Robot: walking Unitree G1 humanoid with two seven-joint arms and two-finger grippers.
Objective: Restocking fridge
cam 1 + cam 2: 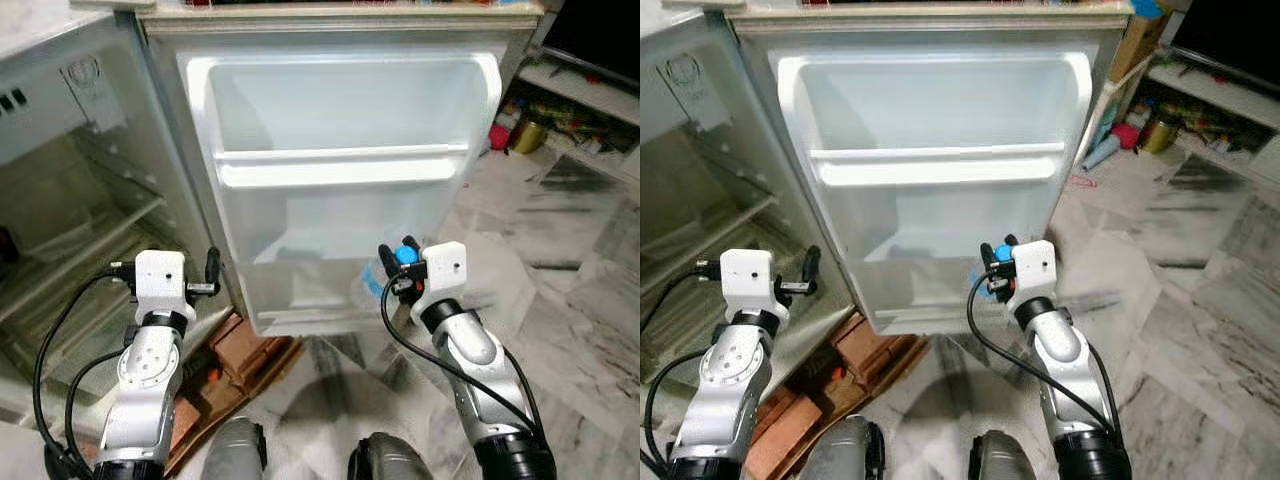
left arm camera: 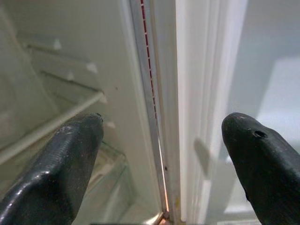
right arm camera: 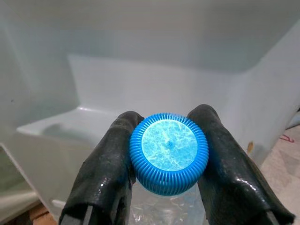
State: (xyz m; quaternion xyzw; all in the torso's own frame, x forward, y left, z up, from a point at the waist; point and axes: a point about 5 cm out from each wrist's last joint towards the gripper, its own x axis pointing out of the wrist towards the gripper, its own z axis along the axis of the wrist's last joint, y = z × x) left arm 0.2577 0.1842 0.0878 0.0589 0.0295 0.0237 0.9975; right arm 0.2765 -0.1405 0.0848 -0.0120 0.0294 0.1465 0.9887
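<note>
The fridge stands open, its white door (image 1: 340,110) swung towards me with an upper shelf rail (image 1: 340,172) and a lower door bin (image 1: 300,290). My right gripper (image 1: 398,260) is shut on the blue ribbed cap (image 3: 168,153) of a clear plastic bottle (image 1: 372,290), held at the right end of the lower bin. My left gripper (image 1: 212,272) is open, level with the door's hinge edge (image 2: 159,117). One black finger (image 2: 70,154) lies on the cabinet side, the other on the door side.
The fridge cabinet (image 1: 70,230) with glass shelves lies to my left. Red bricks (image 1: 250,350) prop the fridge's base on the marble floor (image 1: 560,300). A low shelf with bottles and jars (image 1: 525,130) stands at the far right.
</note>
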